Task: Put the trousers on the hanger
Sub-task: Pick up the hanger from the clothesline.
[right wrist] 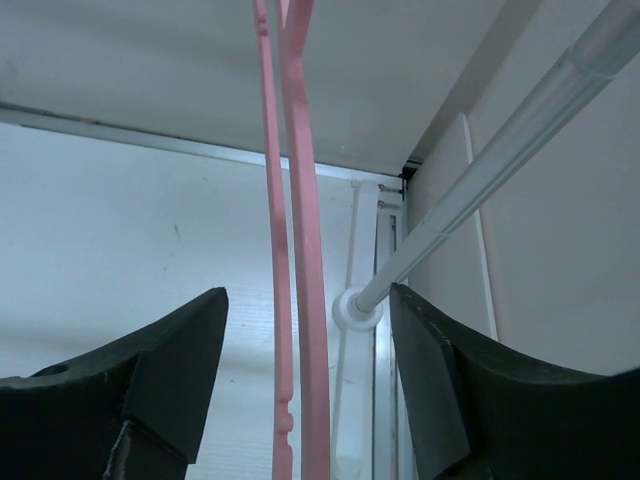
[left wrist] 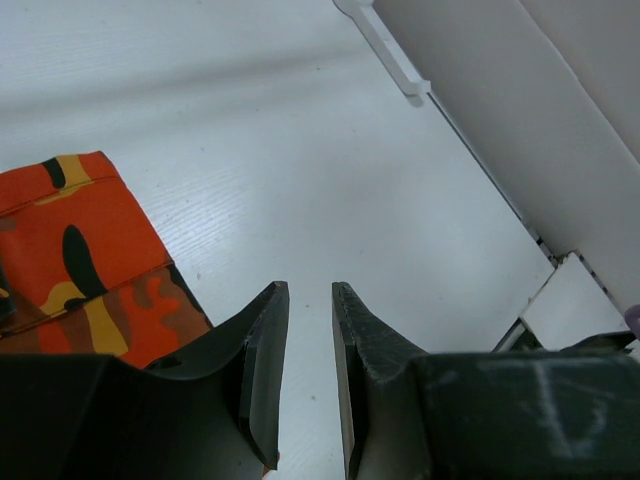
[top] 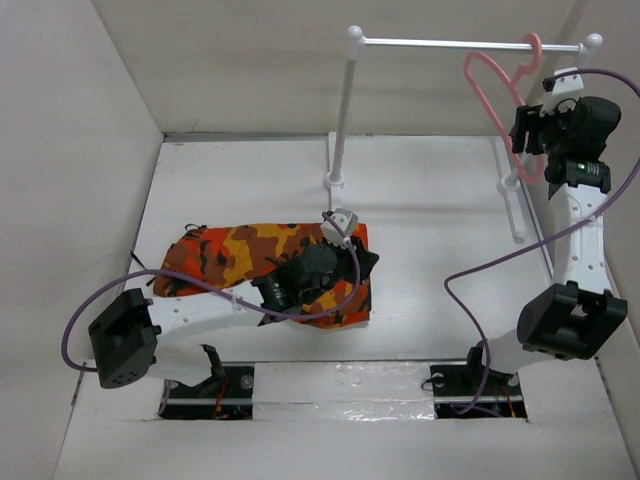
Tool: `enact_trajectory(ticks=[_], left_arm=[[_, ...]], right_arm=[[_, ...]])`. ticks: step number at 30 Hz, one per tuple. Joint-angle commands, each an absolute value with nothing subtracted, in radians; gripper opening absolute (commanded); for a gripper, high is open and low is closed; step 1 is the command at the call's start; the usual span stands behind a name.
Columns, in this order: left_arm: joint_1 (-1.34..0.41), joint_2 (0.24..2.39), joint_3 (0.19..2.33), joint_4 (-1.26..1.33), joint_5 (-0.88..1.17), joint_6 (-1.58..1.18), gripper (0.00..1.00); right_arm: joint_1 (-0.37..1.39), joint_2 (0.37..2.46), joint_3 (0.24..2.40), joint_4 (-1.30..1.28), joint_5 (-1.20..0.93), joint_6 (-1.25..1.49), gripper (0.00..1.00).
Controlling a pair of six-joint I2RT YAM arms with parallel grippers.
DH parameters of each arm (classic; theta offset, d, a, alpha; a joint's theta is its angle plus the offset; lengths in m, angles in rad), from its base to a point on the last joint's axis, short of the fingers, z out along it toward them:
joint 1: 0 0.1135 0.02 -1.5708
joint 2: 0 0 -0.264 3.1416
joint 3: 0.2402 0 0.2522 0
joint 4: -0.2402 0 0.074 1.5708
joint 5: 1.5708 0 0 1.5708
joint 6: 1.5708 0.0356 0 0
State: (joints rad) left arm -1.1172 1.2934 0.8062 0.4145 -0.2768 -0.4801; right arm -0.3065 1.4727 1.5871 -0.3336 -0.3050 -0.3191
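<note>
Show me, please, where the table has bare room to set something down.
The widest bare patch of the table lies between the trousers and the right arm. Another lies behind the trousers, left of the rail stand. It is crowded at the far right, where hanger, stand foot and right gripper cluster.

Wide-spread right gripper (right wrist: pixel 308 300), thin pink hanger (right wrist: pixel 303 200) upright between its fingers, touching neither, silver rail (right wrist: pixel 500 170) slanting into a white collar (right wrist: pixel 352 310) at right, white desk (right wrist: pixel 120 230) beyond.

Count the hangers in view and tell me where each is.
1: the pink hanger hangs on the rail, right end, with the open right gripper around it. No other shows, though the trousers could hide one.
</note>
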Motion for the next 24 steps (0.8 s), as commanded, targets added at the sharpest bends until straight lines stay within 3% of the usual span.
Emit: enact_trajectory(ticks=[1,5,6,9,12,13,15,22,24], left_arm=[[-1.123,1.267,0.759,0.515,-0.270,-0.462,0.22],[-1.123,1.266,0.742,0.523,-0.278,-0.451,0.22],[-1.123,1.262,0.735,0.526,-0.281,-0.446,0.22],[-1.123,1.252,0.726,0.538,-0.282,-0.431,0.22],[-1.123,1.255,0.719,0.548,-0.272,-0.429,0.22],[-1.123,1.261,0.721,0.549,-0.267,-0.431,0.22],[-1.123,1.264,0.718,0.560,-0.253,-0.436,0.23],[-1.123,1.276,0.722,0.557,-0.258,-0.436,0.23],[-1.123,1.272,0.726,0.555,-0.259,-0.437,0.30]], right_arm=[[-0.307,1.456,1.546,-0.259,-0.267,-0.322,0.70],[-0.307,1.453,1.499,-0.230,-0.302,-0.301,0.46],[-0.307,1.450,1.493,-0.229,-0.311,-0.293,0.33],[-0.307,1.424,1.459,-0.206,-0.325,-0.269,0.21],[-0.307,1.405,1.437,-0.201,-0.322,-0.262,0.17],[-0.307,1.394,1.433,-0.195,-0.321,-0.264,0.08],[-0.296,1.385,1.427,-0.190,-0.293,-0.264,0.00],[-0.240,1.329,1.428,-0.167,-0.250,-0.276,0.00],[-0.227,1.304,1.430,-0.179,-0.207,-0.276,0.00]])
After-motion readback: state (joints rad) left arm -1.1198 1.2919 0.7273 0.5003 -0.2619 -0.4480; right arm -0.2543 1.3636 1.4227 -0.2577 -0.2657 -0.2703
